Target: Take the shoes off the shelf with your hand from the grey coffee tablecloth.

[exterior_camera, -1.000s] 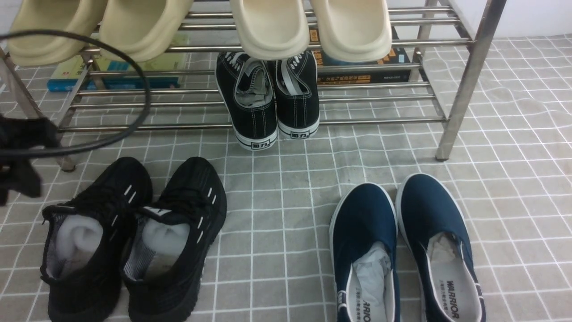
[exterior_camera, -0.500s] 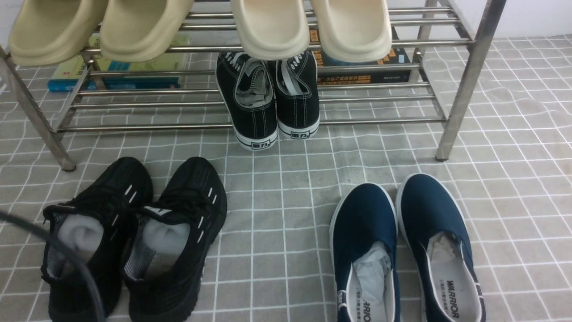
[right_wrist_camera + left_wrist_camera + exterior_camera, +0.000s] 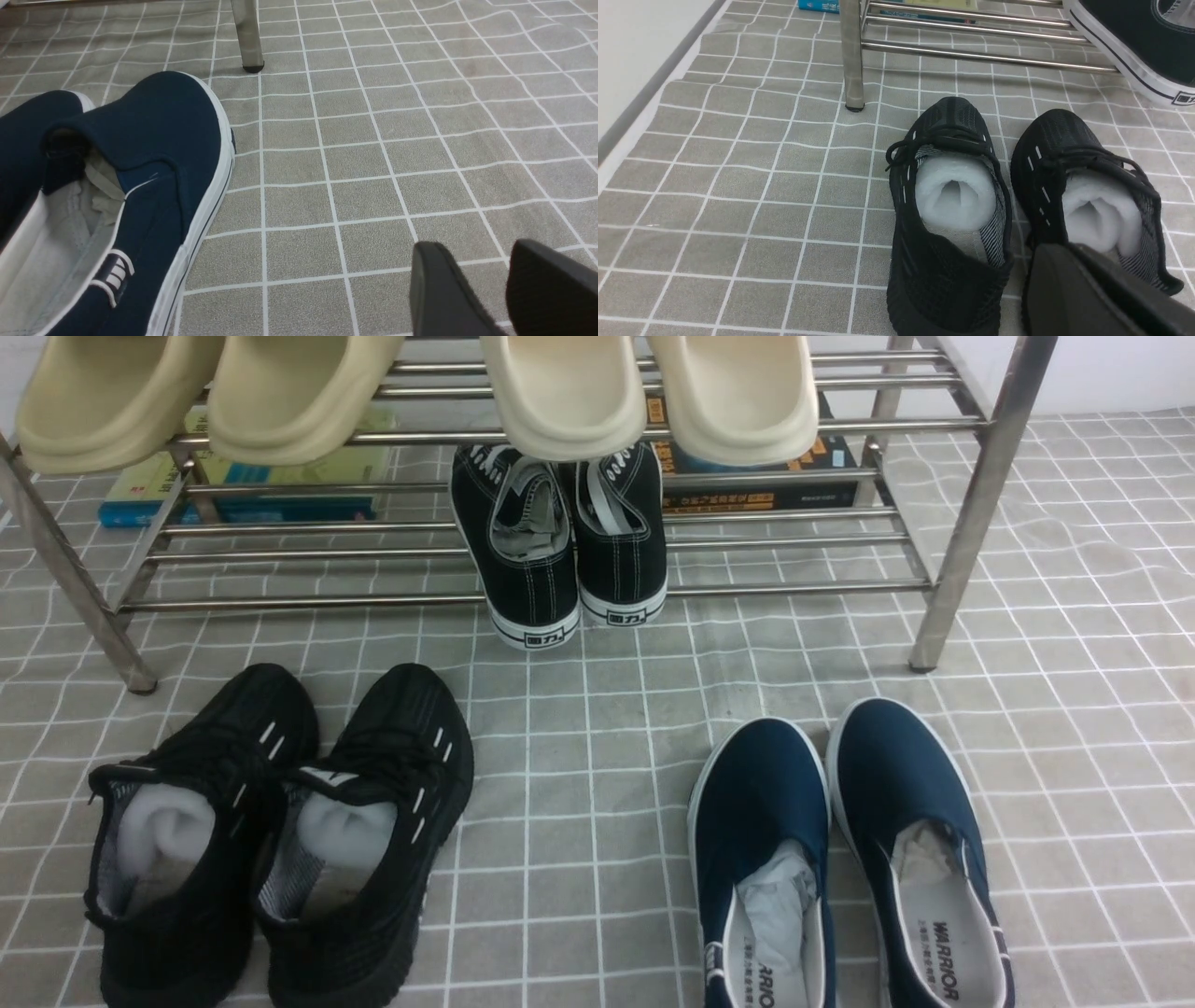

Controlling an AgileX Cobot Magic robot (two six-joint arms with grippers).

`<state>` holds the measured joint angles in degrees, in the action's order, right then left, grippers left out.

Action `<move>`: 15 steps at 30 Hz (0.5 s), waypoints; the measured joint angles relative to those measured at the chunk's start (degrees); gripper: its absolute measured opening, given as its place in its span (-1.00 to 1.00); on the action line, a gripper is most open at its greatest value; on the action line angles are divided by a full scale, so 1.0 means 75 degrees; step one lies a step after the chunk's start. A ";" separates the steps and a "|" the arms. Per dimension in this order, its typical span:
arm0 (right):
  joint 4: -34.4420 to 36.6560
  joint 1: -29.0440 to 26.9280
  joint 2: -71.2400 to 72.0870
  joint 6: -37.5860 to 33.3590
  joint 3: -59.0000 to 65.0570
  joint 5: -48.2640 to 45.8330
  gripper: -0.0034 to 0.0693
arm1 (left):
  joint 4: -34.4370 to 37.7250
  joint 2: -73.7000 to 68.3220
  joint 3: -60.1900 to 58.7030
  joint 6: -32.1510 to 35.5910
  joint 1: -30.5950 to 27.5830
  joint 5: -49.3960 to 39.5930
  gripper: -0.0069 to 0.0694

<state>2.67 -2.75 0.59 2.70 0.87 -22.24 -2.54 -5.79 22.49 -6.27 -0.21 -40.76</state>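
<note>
Looking left first, I see the shoes [image 3: 1017, 205] on the grey coffee tablecloth [image 3: 738, 186], just ahead of my left gripper [image 3: 1092, 294], toes toward the shelf [image 3: 852, 56]; that gripper is shut. My right gripper [image 3: 507, 289] sits slightly parted, farther off.

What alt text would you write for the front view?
Black mesh sneakers and navy slip-ons sit on a grey grid tablecloth before a steel shoe rack holding black canvas sneakers and beige slippers.
</note>
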 joint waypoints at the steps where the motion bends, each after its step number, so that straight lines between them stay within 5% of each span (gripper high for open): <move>1: 0.0000 0.0000 0.0000 0.0000 0.0000 0.0000 -0.25 | 0.0000 0.0000 -0.0002 -0.0010 0.0000 0.0000 -0.79; 7: 0.0000 0.0000 0.0000 0.0000 0.0000 0.0000 -0.25 | -0.0245 0.0000 -0.0123 -0.0041 0.0000 0.0156 -0.78; 15: 0.0000 0.0000 0.0000 0.0000 0.0000 0.0000 -0.25 | -0.0488 0.0309 -0.1757 -0.0851 0.0000 0.1903 -0.78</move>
<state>2.67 -2.75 0.59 2.70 0.87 -22.24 -6.20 -3.47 9.32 -12.65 -0.21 -26.49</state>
